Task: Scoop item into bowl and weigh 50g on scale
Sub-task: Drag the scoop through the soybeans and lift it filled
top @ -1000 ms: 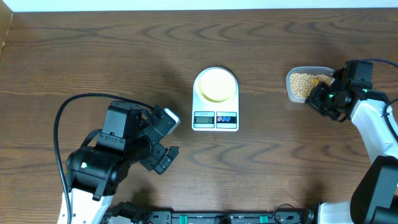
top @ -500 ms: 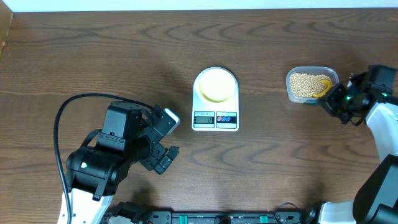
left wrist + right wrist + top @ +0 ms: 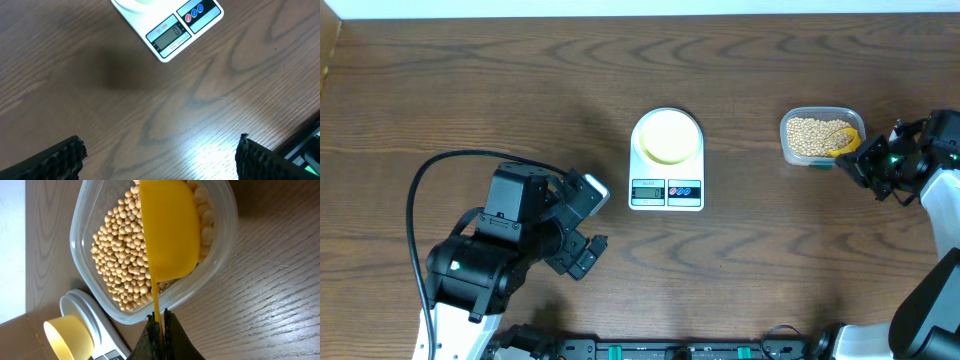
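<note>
Tan beans point(image 3: 808, 134) point(image 3: 122, 265) fill a clear plastic tub point(image 3: 788, 150) point(image 3: 80, 245) at the right. A yellow scoop point(image 3: 844, 141) point(image 3: 170, 230) hangs over the tub's near end with its cup above the beans. My right gripper point(image 3: 868, 160) point(image 3: 160, 317) is shut on the scoop's thin handle, just outside the tub rim. The pale yellow bowl point(image 3: 668, 137) point(image 3: 67, 337) stands on the white scale point(image 3: 666, 192) point(image 3: 175, 30) point(image 3: 95, 317), whose display reads zero. My left gripper point(image 3: 595, 222) point(image 3: 160, 155) hovers open over bare table, left of the scale's front.
The dark wooden table point(image 3: 770, 270) carries only the scale and the tub. A black cable point(image 3: 430, 175) loops round the left arm. The right arm's white body point(image 3: 945, 200) lies along the right edge.
My right gripper has drawn back to the right, off the tub's edge, taking the scoop with it so the tub shows whole. The left arm has not moved.
</note>
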{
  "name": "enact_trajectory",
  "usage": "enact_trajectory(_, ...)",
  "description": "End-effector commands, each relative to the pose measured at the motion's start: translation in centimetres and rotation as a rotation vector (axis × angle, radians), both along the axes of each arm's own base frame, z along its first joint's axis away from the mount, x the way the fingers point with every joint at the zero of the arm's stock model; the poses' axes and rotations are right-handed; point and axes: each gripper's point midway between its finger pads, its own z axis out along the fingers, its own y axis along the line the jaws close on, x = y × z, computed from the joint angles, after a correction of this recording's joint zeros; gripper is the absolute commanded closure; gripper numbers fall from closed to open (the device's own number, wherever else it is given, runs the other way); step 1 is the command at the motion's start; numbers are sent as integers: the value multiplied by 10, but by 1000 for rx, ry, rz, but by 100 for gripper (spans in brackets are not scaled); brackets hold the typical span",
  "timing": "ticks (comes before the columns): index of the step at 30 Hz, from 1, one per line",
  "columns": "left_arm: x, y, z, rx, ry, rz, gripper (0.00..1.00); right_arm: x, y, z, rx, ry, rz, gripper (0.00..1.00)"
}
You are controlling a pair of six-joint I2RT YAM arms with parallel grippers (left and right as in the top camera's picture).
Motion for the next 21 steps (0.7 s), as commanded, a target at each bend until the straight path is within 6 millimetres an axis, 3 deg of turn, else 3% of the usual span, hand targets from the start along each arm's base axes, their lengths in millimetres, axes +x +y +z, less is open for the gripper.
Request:
enact_trajectory(1, 4, 1, 11, -1, -31, 5, 2, -5, 0, -4, 47, 14, -17, 99)
enact_trajectory(21, 4, 1, 11, -1, -31, 5, 2, -6, -3, 5, 110, -36, 2, 99)
